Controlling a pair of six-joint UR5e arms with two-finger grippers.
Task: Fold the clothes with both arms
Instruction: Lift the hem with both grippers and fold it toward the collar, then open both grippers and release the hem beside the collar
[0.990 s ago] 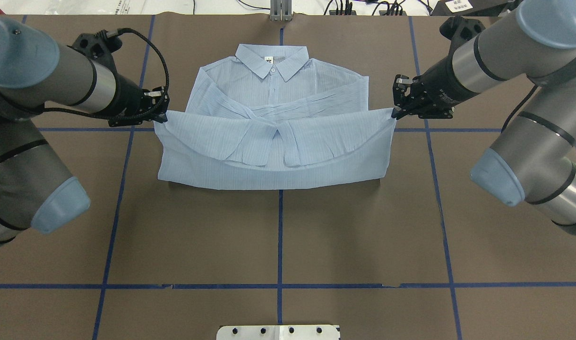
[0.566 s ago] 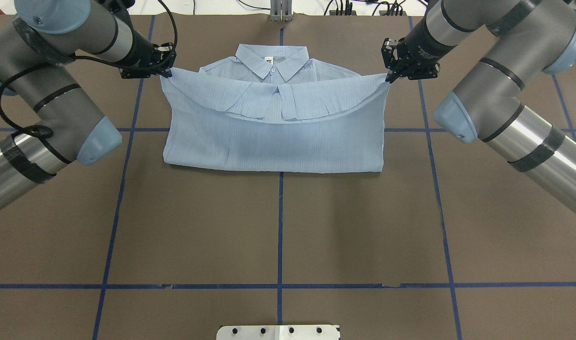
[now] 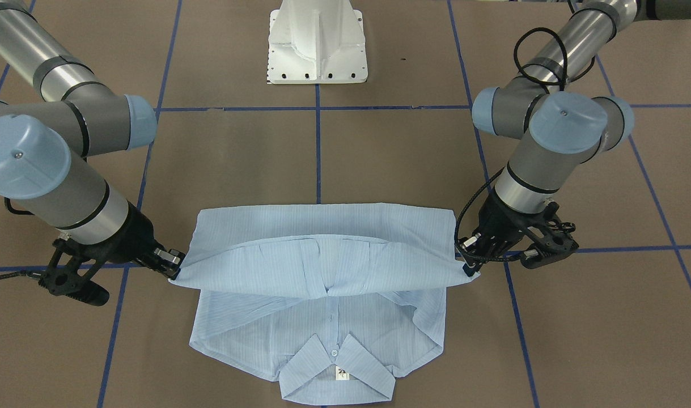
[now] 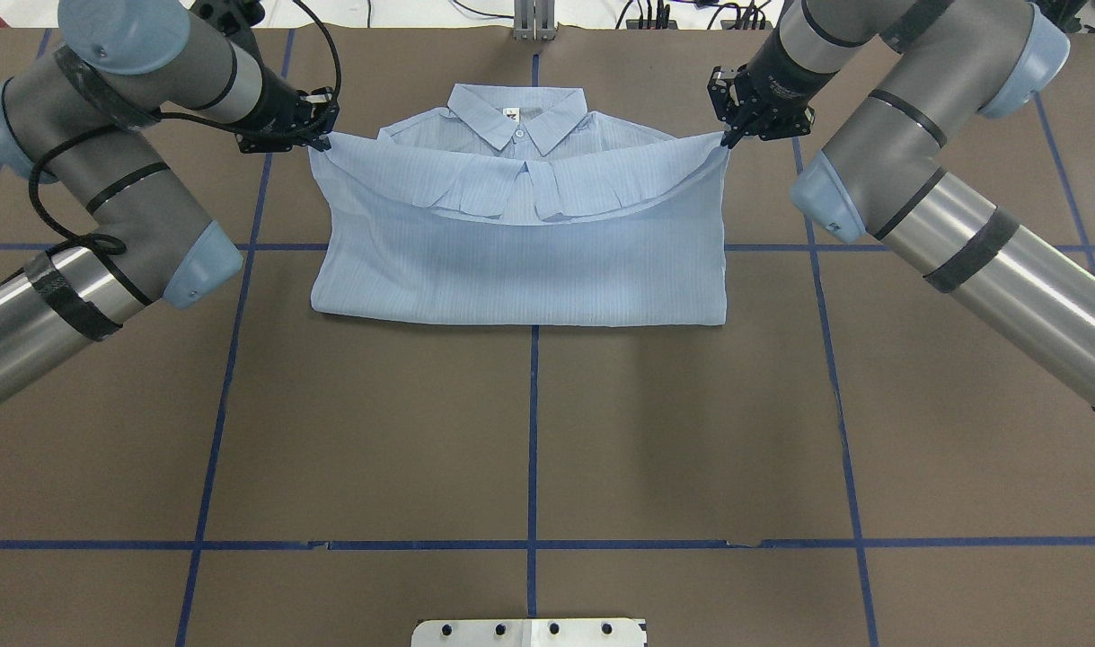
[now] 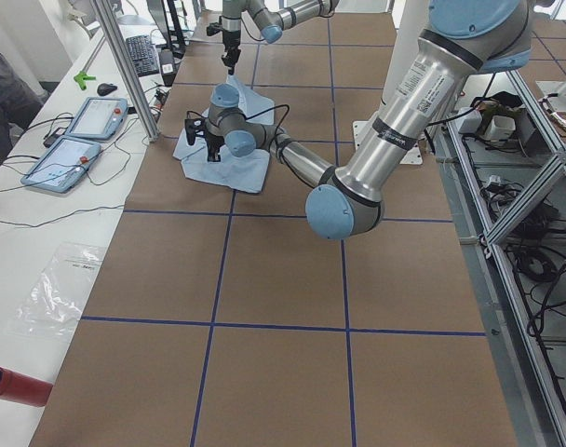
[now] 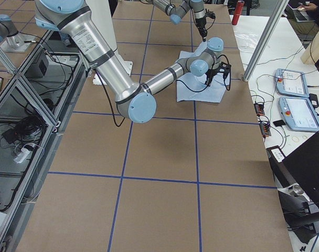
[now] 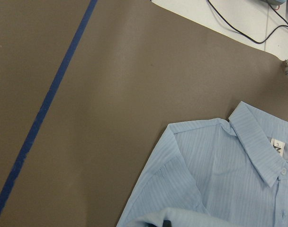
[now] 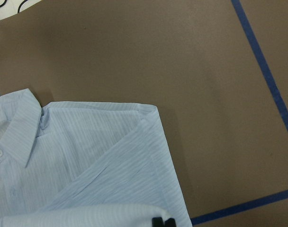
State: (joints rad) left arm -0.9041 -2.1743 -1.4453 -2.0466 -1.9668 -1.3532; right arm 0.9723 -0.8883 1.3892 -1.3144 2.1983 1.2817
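Note:
The pale-blue striped shirt [image 4: 520, 270] lies face up on the brown table, collar [image 4: 516, 112] at the far side with its white neck label showing. Its lower half is lifted and doubled back toward the collar, sagging in the middle. My left gripper [image 4: 318, 137] is shut on the left hem corner, and my right gripper [image 4: 725, 137] is shut on the right one. Seen from the front, the raised hem [image 3: 322, 258] hangs between the left gripper [image 3: 469, 269] and the right gripper [image 3: 175, 272], above the shoulders. Each wrist view shows a shoulder of the shirt [image 7: 220, 179] [image 8: 87, 165] below.
Blue tape lines [image 4: 533, 431] divide the brown table cover into squares. The white pedestal base [image 3: 317, 42] stands at the robot's side. A side table with tablets [image 5: 78, 135] and cables runs past the far table edge.
Both grippers have carried the hem corners away from the robot toward the collar, closing the fold. The folded edge at the near side has drawn in slightly.

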